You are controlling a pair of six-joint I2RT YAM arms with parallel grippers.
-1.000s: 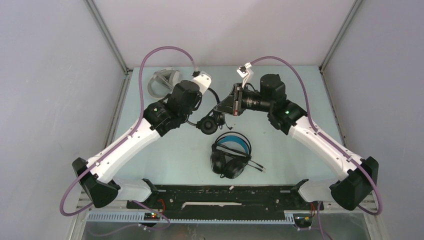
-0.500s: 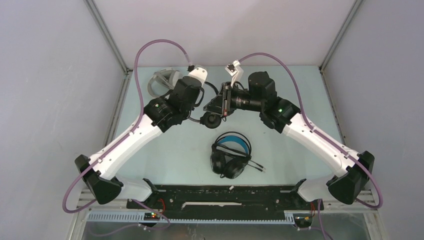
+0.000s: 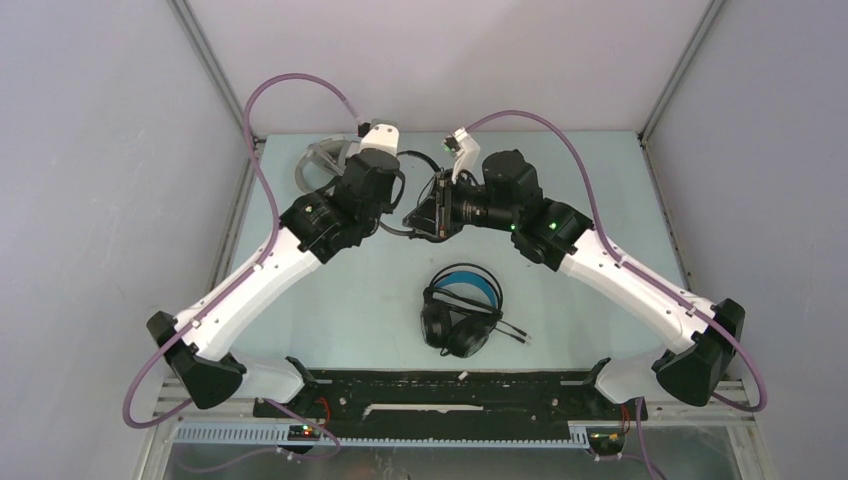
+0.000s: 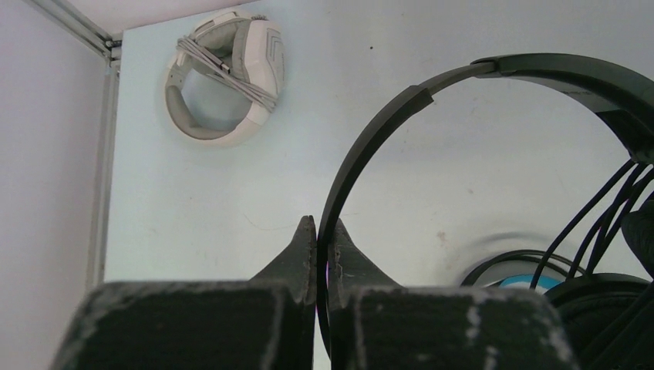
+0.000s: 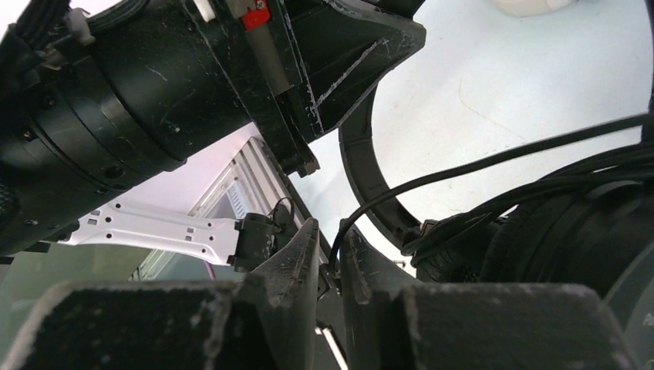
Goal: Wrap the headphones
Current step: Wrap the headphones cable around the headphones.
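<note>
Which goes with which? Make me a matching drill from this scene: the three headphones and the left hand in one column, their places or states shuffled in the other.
1 white-grey headphones
2 blue-lined black headphones
3 thin black headphones
4 left hand

A lying on the table, middle of its near side
B shut on a headband
C far left corner, cord wound around it
D held up above the tabletop

Pairs: 1-C, 2-A, 3-D, 4-B

No lettering, brand mark, numeral or sign is legible in any of the three views; visible surfaces appear plain or too blurred to read.
</note>
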